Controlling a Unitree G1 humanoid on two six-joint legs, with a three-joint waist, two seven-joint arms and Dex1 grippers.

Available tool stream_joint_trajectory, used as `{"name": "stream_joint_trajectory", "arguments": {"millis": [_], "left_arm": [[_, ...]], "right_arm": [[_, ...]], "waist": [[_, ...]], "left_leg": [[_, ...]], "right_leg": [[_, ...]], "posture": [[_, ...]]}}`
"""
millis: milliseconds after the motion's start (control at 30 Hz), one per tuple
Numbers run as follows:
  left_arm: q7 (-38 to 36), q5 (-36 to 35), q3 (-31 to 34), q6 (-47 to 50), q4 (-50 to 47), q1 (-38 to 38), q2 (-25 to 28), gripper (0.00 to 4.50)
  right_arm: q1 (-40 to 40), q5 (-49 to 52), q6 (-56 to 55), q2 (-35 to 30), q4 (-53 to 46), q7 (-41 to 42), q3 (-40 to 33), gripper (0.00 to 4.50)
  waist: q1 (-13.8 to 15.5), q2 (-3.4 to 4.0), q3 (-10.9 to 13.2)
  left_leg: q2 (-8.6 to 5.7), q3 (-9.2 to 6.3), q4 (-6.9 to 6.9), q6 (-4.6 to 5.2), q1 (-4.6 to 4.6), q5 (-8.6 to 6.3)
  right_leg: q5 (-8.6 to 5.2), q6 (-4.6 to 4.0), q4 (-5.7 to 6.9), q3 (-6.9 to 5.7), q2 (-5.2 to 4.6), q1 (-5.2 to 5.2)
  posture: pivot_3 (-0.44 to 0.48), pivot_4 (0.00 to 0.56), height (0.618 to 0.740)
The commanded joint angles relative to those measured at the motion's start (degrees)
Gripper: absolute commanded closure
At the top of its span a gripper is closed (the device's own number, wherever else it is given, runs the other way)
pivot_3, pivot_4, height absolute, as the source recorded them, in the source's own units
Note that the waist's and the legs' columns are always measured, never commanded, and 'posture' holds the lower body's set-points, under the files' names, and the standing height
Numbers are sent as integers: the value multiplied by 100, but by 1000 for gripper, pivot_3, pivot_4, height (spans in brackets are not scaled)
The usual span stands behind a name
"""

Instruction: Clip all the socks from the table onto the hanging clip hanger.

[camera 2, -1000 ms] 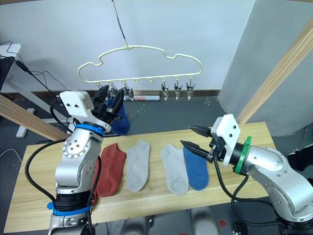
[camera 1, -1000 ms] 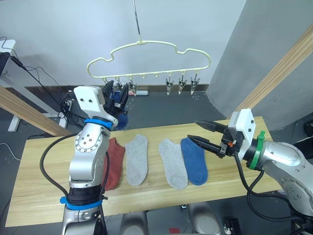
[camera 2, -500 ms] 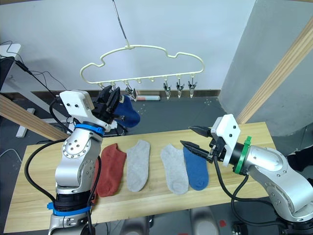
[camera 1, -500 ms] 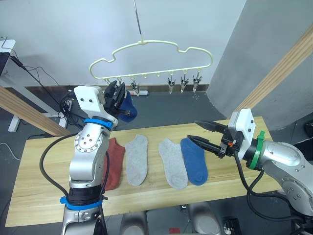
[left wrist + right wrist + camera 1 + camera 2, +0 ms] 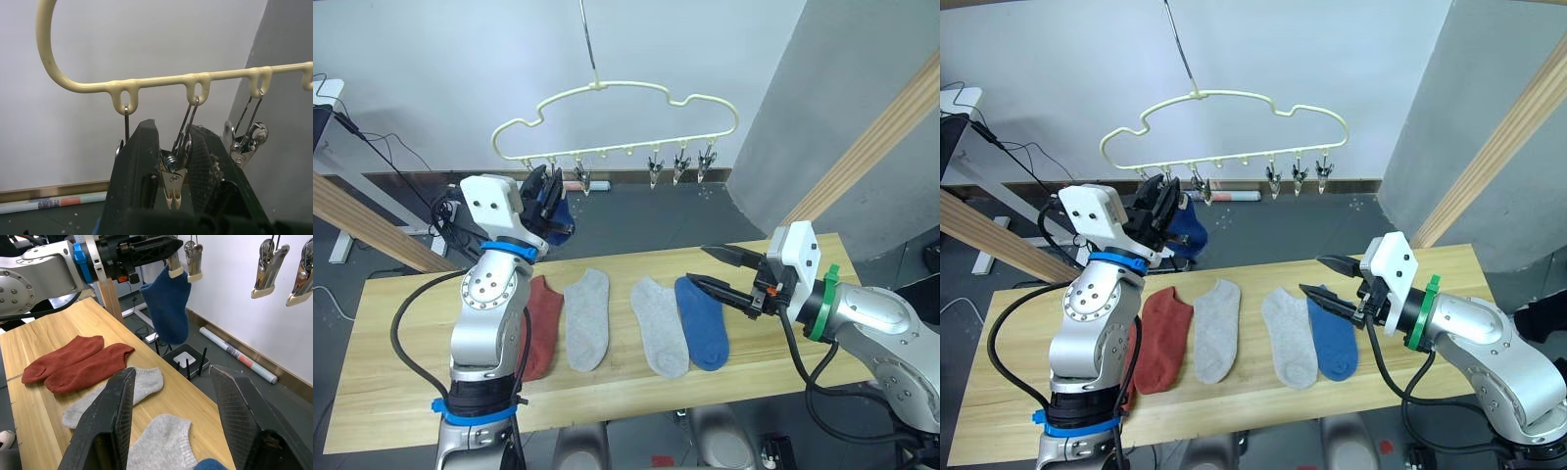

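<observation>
**Left tool pinching a hanger clip, right tool open over the worktop**

The left tool is raised to the clip hanger, its two black fingers pressed against either side of one metal clip, squeezing it. In the right wrist view a blue sock hangs straight down behind the clip at this tool's tip, whose jaws are empty. Just beside the squeezed clip, a second clip dangles free from the next loop of the pale-yellow wire; three more clips hang further along the row, well apart from the tool.

The right tool is held well above the worktop with its two fingers spread apart and nothing between them. Directly under its fingertips lies the other blue sock, flat on the wood. Touching that sock on the side away from the tool is a light grey sock; then a gap, then a second grey sock; beyond it the rust-red socks, a pair side by side, lying below the left arm.
</observation>
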Motion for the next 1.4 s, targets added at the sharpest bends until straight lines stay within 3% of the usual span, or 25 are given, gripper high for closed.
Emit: {"name": "stream_joint_trajectory", "arguments": {"millis": [33,200,1167,1400], "left_arm": [[54,-16,30,48,-327,78,-32,3099],[97,36,0,134,-383,62,-30,1753],[260,36,-25,660,-747,-69,-74,1753],[285,110,-67,616,-779,-85,-68,3285]], "right_arm": [[-9,70,-52,-26,-148,28,-43,1996],[-59,116,10,-38,-182,0,-40,1996],[-102,116,43,-75,-125,112,-88,1996],[-108,109,43,-73,-107,143,-95,1996]], "waist": [[0,0,0],[0,0,0],[1,0,0],[1,0,0]], "left_leg": [[0,0,0,0,0,0],[0,0,1,0,0,0],[0,-1,2,0,0,0],[0,-1,2,0,0,0]], "right_leg": [[0,0,0,0,0,0],[0,0,1,0,0,0],[0,0,1,0,0,0],[1,0,1,0,0,0]], "posture": [[-174,314,740],[-173,316,740],[-169,315,740],[-167,310,740]]}}
